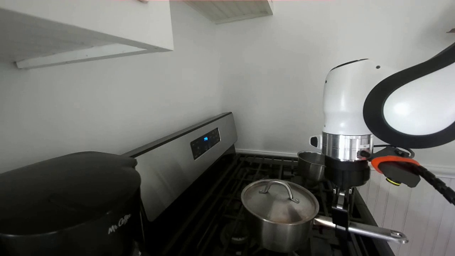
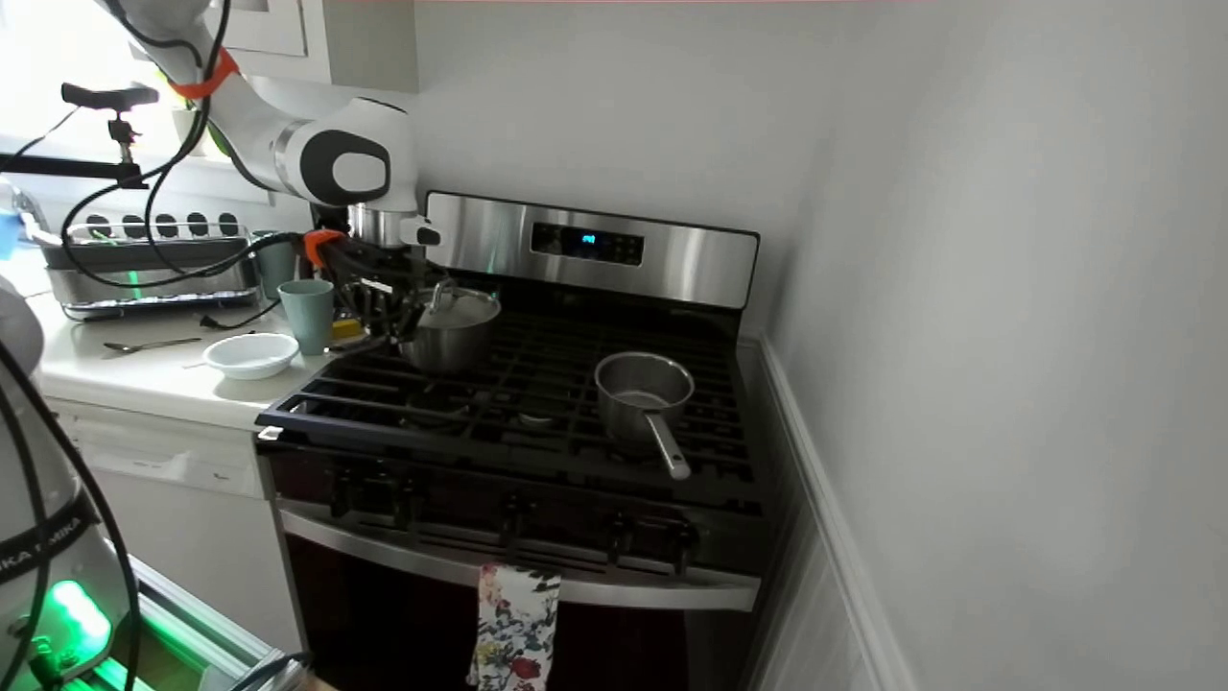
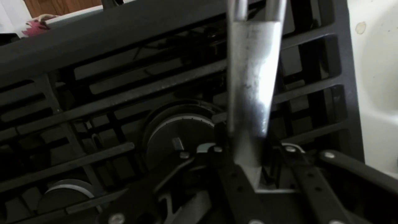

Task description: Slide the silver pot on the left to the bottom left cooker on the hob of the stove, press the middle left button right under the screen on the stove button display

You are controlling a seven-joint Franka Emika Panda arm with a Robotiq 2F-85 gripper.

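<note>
A silver pot with a lid stands on the stove grates; in an exterior view it is at the back left of the stove. Its long handle reaches out from the pot. My gripper points down with its fingers around the handle. In the wrist view the handle passes between the fingers, which are against it on both sides. A burner shows beside the handle. The front left burner is uncovered. The button display, with a blue lit screen, also shows in an exterior view.
A second, lidless pot stands on the right side of the stove. A black coffee maker is near the stove's left side. A green cup and a white bowl stand on the left counter. Cabinets hang above.
</note>
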